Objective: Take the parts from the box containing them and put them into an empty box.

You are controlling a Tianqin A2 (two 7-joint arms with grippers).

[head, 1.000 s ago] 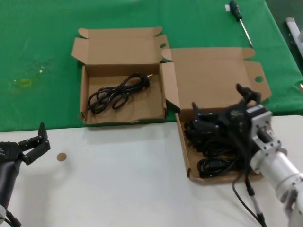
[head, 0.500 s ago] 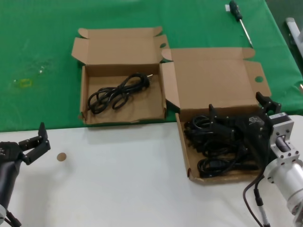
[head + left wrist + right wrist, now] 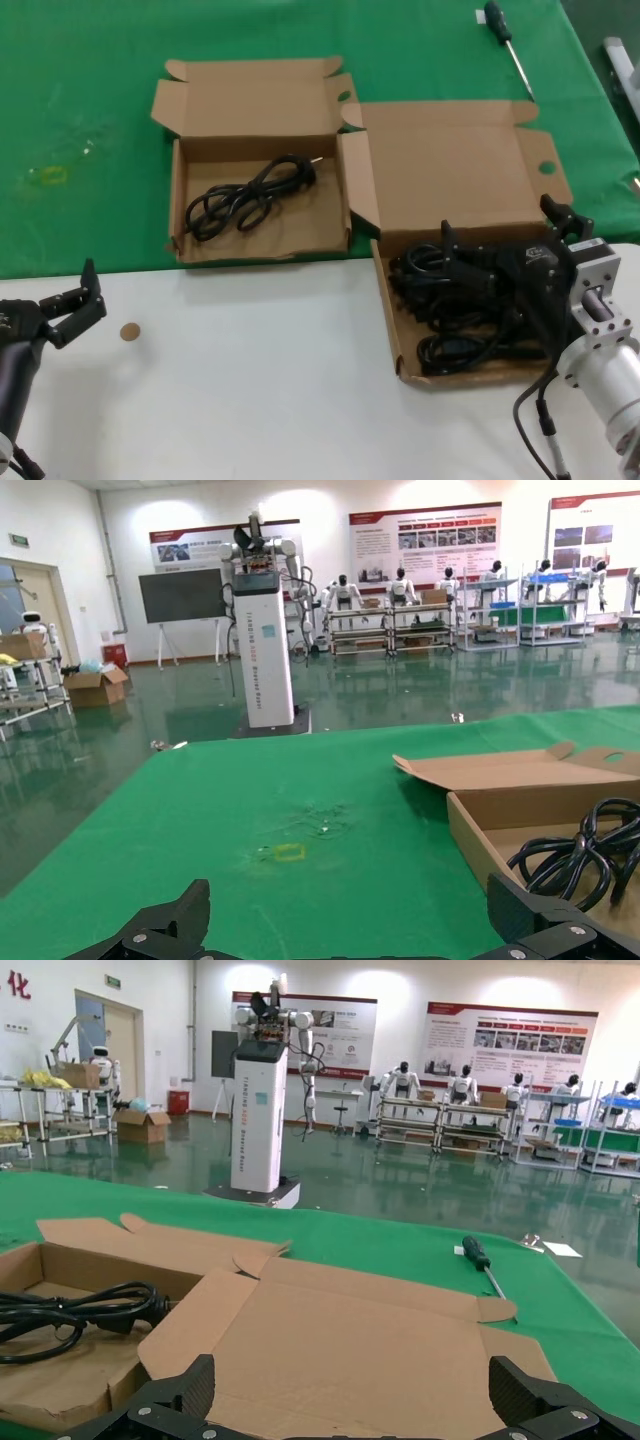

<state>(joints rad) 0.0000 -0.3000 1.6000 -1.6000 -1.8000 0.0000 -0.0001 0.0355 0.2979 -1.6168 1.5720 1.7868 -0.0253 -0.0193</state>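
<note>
The straight-walled box with the wide lid sits at the right and holds a pile of black power cords. My right gripper hangs open and empty just above the pile's far part; the right wrist view shows the lid between its fingers. The other box, at the left, holds one coiled cord, which also shows in the left wrist view. My left gripper is parked open over the white table at the near left.
A screwdriver lies on the green mat behind the right box. A small brown disc lies on the white table beside my left gripper. A grey object sits at the far right edge.
My right gripper has moved to the right over the cord pile, still empty, and has held still for the last half second. The left arm has not moved.
</note>
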